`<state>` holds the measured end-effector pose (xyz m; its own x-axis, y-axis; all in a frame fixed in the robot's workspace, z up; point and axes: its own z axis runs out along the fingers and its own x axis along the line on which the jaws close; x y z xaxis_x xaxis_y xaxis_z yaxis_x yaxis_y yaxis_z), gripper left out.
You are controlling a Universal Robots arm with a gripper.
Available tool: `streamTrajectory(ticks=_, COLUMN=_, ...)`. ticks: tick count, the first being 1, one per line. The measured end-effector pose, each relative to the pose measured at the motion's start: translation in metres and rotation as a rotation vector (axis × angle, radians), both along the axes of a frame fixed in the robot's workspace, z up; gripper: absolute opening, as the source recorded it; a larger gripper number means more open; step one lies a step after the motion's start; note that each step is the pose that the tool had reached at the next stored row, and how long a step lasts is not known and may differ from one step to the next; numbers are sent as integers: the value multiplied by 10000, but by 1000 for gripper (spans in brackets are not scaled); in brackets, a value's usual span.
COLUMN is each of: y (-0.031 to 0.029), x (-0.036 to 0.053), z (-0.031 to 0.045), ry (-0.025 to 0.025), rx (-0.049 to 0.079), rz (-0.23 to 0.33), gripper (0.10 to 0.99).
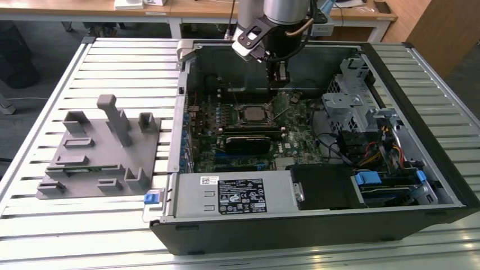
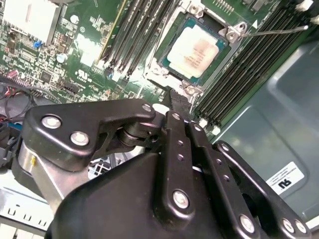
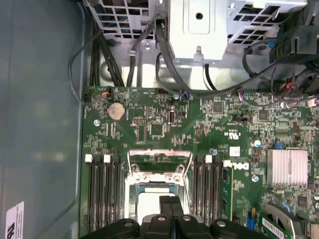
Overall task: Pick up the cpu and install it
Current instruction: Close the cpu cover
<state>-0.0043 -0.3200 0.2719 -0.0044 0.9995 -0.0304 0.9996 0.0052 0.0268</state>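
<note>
You have the gripper (image 1: 279, 83) inside the open computer case (image 1: 420, 185), over the green motherboard (image 1: 300, 135). Its fingers (image 3: 165, 203) are pinched together with nothing between them. The cpu (image 2: 196, 50) lies flat in the socket frame (image 2: 158, 69), pale top up and square to the frame. In both wrist views the gripper tips sit just beside its edge; they don't touch the board. The grey fixture (image 1: 98, 152) stands on the desk (image 1: 127, 67) at the exterior view's left, close beside the case
</note>
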Motion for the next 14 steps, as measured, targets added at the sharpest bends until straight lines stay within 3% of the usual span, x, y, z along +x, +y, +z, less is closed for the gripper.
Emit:
streamTrajectory(ticks=5, y=0, x=23, z=-15, ry=0, rx=1, rz=123, gripper=106)
streamTrajectory(ticks=14, y=0, x=154, z=-24, ry=0, rx=-3, rz=149, gripper=106)
